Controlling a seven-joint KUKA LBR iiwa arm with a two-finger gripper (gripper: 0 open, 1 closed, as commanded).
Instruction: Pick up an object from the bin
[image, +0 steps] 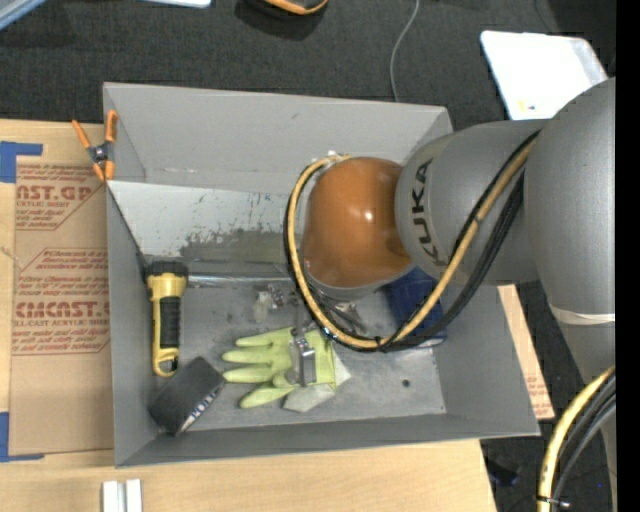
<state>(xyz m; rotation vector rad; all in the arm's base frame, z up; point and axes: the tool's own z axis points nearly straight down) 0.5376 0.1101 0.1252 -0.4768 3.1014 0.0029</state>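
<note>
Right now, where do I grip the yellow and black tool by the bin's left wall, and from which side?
Take the yellow and black tool at its black middle section, coming straight down and closing across its width. It lies flat, lengthwise along the left wall, and the black block crowds its lower end, so the middle looks freest.

The grey KUKA arm (520, 190) enters from the right of the frame. Its orange wrist cover (350, 225) sits at centre, ringed by cables (292, 235). The gripper (304, 362) hangs below it at lower centre.
</note>
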